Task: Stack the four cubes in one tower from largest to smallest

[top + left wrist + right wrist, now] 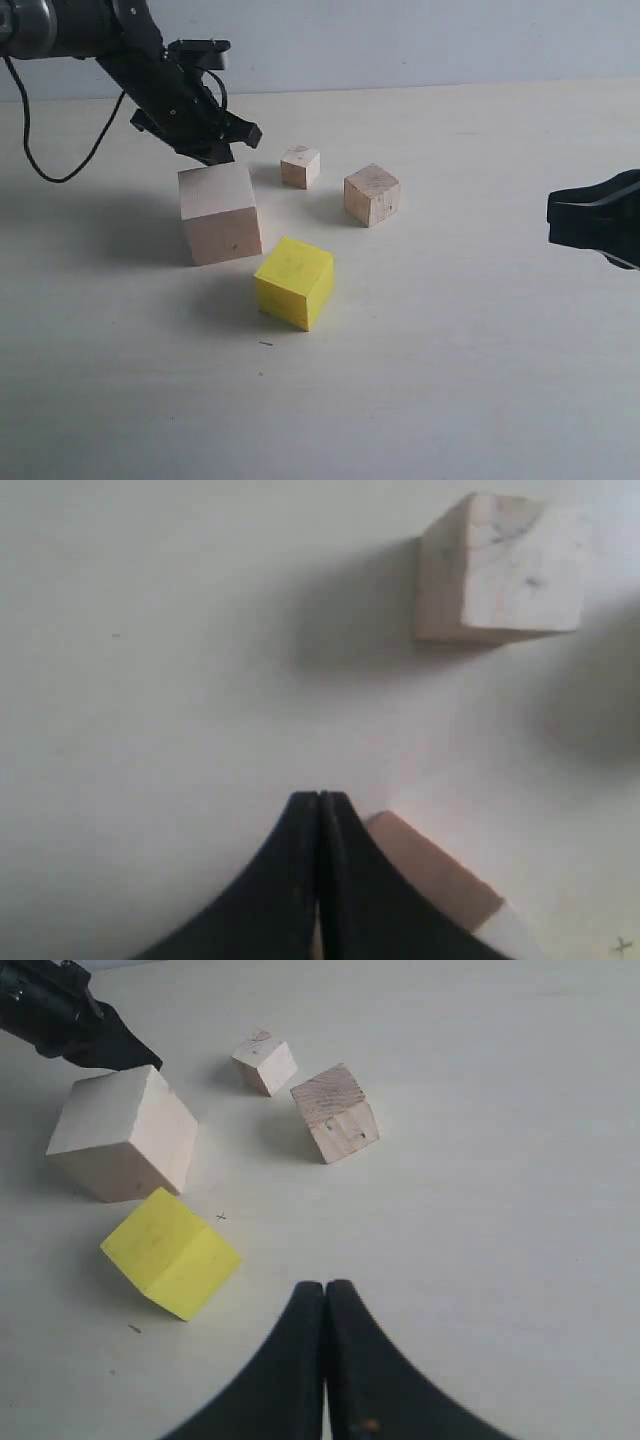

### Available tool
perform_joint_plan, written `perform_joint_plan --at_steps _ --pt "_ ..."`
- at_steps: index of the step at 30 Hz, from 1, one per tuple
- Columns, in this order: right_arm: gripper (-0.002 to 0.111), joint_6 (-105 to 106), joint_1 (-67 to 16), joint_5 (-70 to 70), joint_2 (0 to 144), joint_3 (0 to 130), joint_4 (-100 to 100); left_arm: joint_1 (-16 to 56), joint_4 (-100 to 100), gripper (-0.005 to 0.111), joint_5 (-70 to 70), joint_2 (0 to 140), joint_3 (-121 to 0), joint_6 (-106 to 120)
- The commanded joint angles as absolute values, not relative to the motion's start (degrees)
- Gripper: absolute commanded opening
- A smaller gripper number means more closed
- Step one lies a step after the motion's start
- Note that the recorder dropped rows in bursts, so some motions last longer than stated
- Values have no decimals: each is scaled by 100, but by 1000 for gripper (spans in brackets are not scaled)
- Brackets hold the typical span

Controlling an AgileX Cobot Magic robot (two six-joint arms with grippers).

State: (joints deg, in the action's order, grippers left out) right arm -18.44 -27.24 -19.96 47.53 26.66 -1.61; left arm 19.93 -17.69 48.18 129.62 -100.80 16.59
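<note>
Beside the large cube [220, 215], the left claw [318, 805] is pressed together, the right claw [325, 1295] likewise.

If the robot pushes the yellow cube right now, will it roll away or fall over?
Probably not. The yellow cube sits flat on the table, so it would likely slide, not roll. It looks as wide as tall, so tipping seems unlikely. Its flat, stiff-looking sides probably would not squash when pinched.
</note>
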Motion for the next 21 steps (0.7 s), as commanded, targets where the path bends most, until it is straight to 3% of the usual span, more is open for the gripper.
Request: perform_joint_plan --at_steps 1,13,21 --pt "0 -1819 -2735 -1976 4772 2726 -157 2277 -1859 0 5040 12949 -10102 1723" --pt "0 -1809 -2735 -2001 4772 2726 -157 2348 -1156 0 5095 12728 -10081 1254" --pt "0 -1809 -2735 -2001 4772 2726 -157 1894 -653 0 5124 12182 -9834 514"
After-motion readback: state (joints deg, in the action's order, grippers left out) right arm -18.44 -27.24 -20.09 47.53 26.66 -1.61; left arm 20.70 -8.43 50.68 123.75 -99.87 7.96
